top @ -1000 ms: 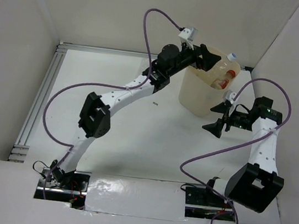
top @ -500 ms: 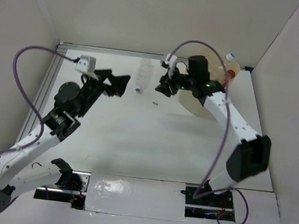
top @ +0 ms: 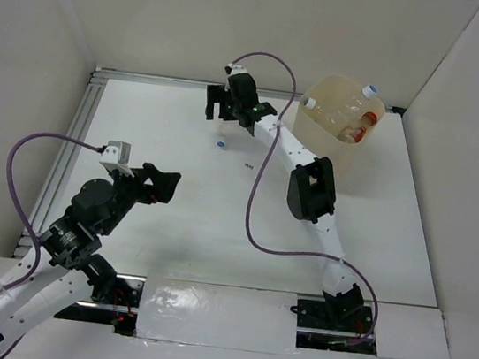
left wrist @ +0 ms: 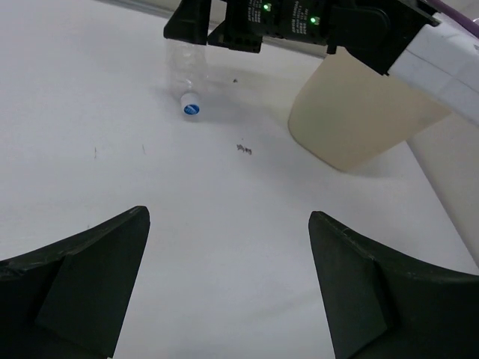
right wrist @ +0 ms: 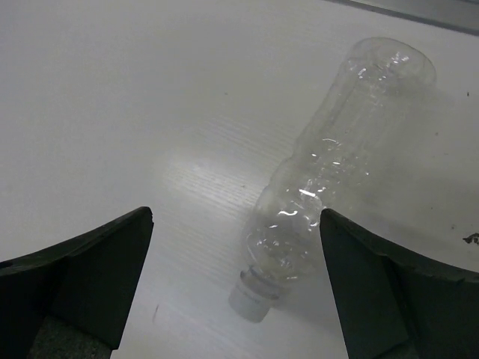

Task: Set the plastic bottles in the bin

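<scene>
at far side, right gripper (top: 222, 110) has swung off the bin (top: 315, 150), now open over the lone clear bottle (right wrist: 329, 176); left gripper (top: 160, 184), open, pulled back near. grasp likely next.

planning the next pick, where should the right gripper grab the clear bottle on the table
Probably the pinched waist of the clear bottle, from straight above. It lies on its side, so the open right gripper can straddle its width, turned slightly to square with its slanted axis.
</scene>
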You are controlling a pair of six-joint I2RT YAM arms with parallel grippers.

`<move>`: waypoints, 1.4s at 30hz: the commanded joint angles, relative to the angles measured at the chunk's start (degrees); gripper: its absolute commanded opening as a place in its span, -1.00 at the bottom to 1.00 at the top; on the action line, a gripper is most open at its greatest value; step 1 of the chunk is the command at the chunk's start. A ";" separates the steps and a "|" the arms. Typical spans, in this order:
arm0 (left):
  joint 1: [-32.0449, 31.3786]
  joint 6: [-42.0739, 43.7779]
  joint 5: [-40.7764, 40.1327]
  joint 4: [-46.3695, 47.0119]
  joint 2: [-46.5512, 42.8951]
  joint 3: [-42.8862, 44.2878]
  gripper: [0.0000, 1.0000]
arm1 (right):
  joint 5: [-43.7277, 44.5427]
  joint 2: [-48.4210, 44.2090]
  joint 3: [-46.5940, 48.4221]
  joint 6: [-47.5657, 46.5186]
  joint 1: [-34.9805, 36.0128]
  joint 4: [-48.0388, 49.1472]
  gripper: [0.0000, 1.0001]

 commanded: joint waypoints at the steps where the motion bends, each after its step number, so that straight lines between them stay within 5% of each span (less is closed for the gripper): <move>1: -0.85 -1.46 -0.98 -3.13 -0.96 0.84 1.00 | 10.53 4.98 7.70 7.42 -0.54 -1.00 0.98; 6: -0.85 -2.51 -0.45 -5.25 -2.90 0.32 1.00 | 22.04 7.64 7.03 6.89 -0.54 0.75 0.98; 10: -0.85 -2.00 0.07 -4.73 -2.90 -0.21 1.00 | 18.56 9.64 5.88 6.89 -1.94 1.28 0.98; 16: -0.85 -0.41 1.91 -2.09 1.05 -0.21 1.00 | 4.52 13.61 5.88 3.73 -2.47 1.99 0.39; 21: -0.85 -0.41 3.50 0.10 1.06 -0.92 1.00 | 0.71 12.47 3.95 1.79 -2.47 1.38 0.39; 26: -0.85 -0.41 4.02 0.72 1.06 -1.44 1.00 | -1.04 11.33 0.88 0.04 -2.47 -1.18 0.68; 30: -0.85 -0.41 4.03 0.73 -0.08 -1.44 1.00 | -1.66 10.80 -0.71 -2.25 -2.47 -3.28 0.68; 31: -0.85 -0.41 4.03 0.72 -0.08 -1.96 1.00 | -1.66 10.02 -0.71 -3.04 -2.47 -3.29 0.60; 35: -0.85 -0.41 3.50 0.20 -2.36 -2.59 1.00 | -4.73 7.73 2.79 -8.56 -2.47 -4.24 -0.33; 37: -0.85 -0.41 2.97 0.20 -2.37 -3.11 1.00 | -7.53 4.14 5.07 -13.05 -1.95 -5.91 -0.61; 42: -0.85 -0.41 3.58 4.76 -0.10 -5.21 1.00 | -22.81 -12.37 0.18 -20.44 -1.42 -2.78 -0.80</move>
